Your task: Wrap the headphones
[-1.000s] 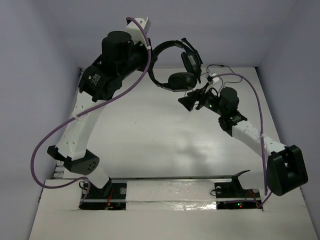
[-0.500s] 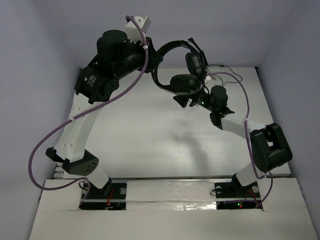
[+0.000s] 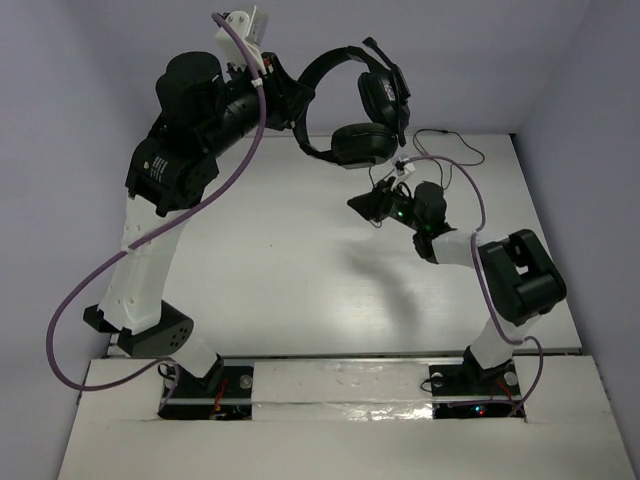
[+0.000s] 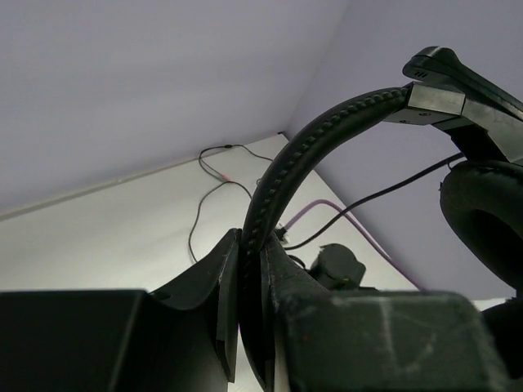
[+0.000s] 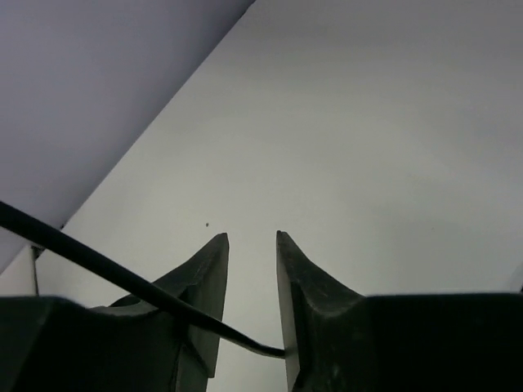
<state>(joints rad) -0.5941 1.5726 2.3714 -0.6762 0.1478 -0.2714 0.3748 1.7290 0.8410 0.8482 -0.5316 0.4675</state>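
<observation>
Left tool [image 3: 297, 108] is clenching the headband [image 3: 322, 65] of the headphones [image 3: 362, 145]. The left wrist view is showing its fingers [image 4: 216, 282] pressing the band from both sides with no gap. The left arm [image 3: 150, 240] is reaching up and far. The headphones are hanging in the air over the far middle of the worktop [image 3: 270, 270], not resting on it. The headband is arching to the right from the grip. The two earcups [image 3: 385, 95] are sitting at its right end, one above the other in the top view. The cord [image 5: 98, 260] is dropping from the earcups toward the right tool [image 3: 363, 208], then trailing in loose loops on the far right of the worktop.

The right tool is hovering just near of the lower earcup and pointing left. It is looking apart from the headphones, as far as the top view is telling. Its fingers [image 5: 214, 269] are standing parted with a narrow gap. In the right wrist view the cord is running in from the left and crossing over one finger. It is passing into the gap low between the fingers, where it is meeting the other finger. The gap is wider than the cord, so this tool is released and not pinching it. The right arm [image 3: 515, 280] is folding at the right side of the worktop.
</observation>
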